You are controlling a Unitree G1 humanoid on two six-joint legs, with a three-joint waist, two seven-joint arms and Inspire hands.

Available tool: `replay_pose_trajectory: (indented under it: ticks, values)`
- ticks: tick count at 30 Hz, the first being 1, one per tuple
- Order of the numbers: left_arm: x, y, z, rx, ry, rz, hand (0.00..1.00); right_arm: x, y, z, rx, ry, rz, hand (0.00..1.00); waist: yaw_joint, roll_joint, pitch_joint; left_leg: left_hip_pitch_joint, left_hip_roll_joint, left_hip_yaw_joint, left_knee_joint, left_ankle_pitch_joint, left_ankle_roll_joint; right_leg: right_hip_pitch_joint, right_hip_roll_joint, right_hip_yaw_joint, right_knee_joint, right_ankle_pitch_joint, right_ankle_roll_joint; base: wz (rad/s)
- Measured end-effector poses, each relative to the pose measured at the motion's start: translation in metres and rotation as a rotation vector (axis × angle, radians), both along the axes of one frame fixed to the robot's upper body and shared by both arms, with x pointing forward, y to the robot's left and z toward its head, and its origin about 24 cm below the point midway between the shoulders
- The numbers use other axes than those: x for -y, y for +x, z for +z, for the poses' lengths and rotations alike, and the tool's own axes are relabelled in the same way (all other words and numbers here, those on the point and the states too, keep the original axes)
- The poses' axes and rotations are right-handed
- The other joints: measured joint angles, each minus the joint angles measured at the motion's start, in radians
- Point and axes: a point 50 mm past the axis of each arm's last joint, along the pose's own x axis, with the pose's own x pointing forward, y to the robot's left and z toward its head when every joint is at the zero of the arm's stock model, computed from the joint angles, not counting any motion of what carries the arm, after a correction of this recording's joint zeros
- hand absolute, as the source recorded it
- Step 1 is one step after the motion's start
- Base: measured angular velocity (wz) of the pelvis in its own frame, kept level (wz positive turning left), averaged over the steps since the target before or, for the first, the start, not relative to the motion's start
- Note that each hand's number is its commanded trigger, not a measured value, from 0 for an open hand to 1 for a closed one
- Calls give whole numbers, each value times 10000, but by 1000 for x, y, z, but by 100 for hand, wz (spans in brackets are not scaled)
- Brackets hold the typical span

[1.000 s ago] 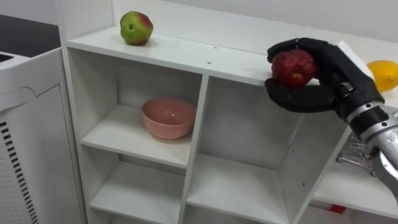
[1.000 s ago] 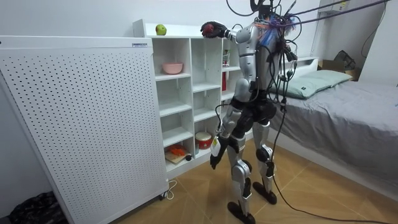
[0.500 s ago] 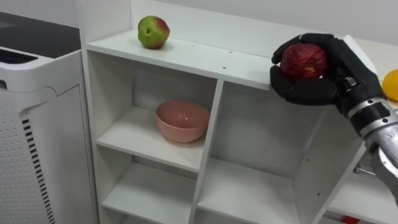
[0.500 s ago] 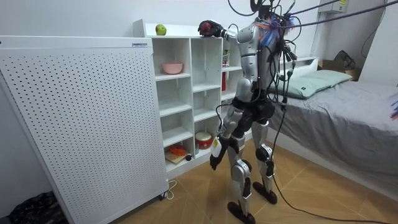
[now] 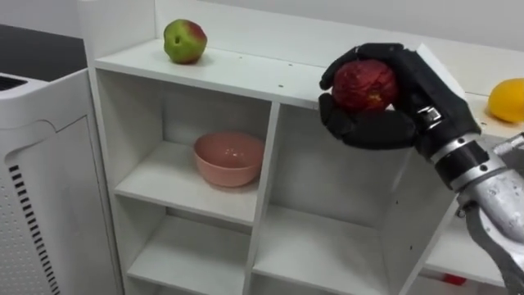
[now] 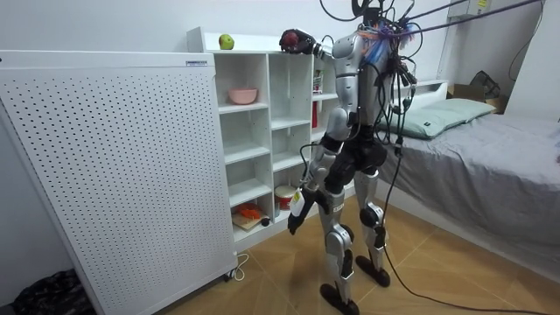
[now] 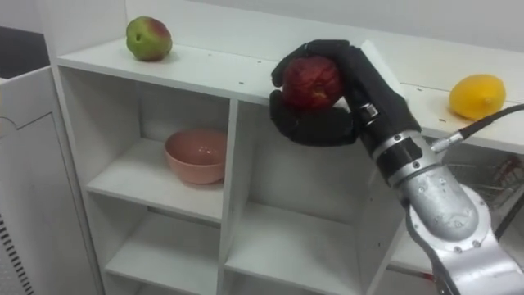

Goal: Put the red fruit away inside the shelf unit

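My right hand point(image 5: 385, 127) is shut on a dark red apple point(image 5: 364, 84), thumb below and fingers curled over it. It holds the fruit in front of the front edge of the white closet's top board point(image 5: 246, 74), just right of the middle divider. A green-and-red apple point(image 5: 184, 41) rests on that board at the far left. A yellow fruit point(image 5: 507, 100) lies on it at the right. In the room view I stand facing the closet point(image 6: 262, 131), right arm raised, left hand point(image 6: 296, 220) hanging low by my thigh.
A pink bowl point(image 5: 228, 158) sits on the upper left shelf. A white perforated panel point(image 6: 114, 175) stands left of the closet, and a bed point(image 6: 490, 149) lies behind me. Lower shelves hold a few small items point(image 6: 285, 196). A wire basket point(image 7: 491, 176) shows at the right.
My right hand has carried the red apple a little to the left along the top board's front edge. The camera has shifted as well. The green apple and the bowl have stayed put.
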Motion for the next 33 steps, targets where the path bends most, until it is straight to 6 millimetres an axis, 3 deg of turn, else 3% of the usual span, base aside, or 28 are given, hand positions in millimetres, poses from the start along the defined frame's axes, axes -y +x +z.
replay_pose_trajectory:
  ticks: [7,12,16,20,23,27,28,30,33]
  values:
    - [1,6,-1,-164,1,-339,0,-34,-11,-34,-1027,-810,1412,100,22,-1,-63,-197,2,49,81,1,-1,-180,-12,-15,46,1,-2,-2]
    - [3,2,-4,-581,23,-670,0,-45,-17,-61,-1736,-1277,1570,100,64,46,-34,-304,2,55,251,0,-1,-219,-21,-29,65,10,-16,-1]
    - [7,2,-5,-634,-123,-853,0,-55,-21,-90,-2819,-1547,1933,100,72,153,16,-570,3,41,412,1,-1,-459,-34,-49,220,25,-42,0]
    - [10,1,-7,-568,-427,-479,0,-49,-17,-124,-4151,-1866,1525,100,86,315,23,-1056,2,10,798,-1,1,-922,-83,-78,635,22,-43,5]
    - [11,5,-7,-457,-553,-172,0,-52,-15,-140,-4736,-1895,1449,100,50,573,160,-2061,39,33,1724,-4,0,-1929,-158,-72,1606,-22,-72,-2]
    - [20,13,-8,-212,-933,-159,0,-50,-12,-173,-6134,-1730,1073,100,163,860,310,-3440,-99,243,3072,-196,74,-3710,-691,-150,3782,-714,-198,1]
    - [22,16,-8,-78,-1012,-180,0,-47,-13,-181,-6443,-1876,921,100,223,913,314,-3976,-216,282,3598,-407,95,-4353,-868,-124,4554,-1034,-237,0]
    - [22,17,-8,61,-1116,70,0,-44,-14,-187,-6669,-2031,801,100,294,996,309,-4862,-227,386,4442,-759,105,-5315,-1022,-24,5535,-1454,-360,-8]
    - [21,10,-9,-66,-1169,407,0,-41,-15,-195,-6959,-2015,712,100,292,1073,290,-5970,-164,368,5659,-1082,-30,-6432,-1088,12,6743,-1901,-569,-1]
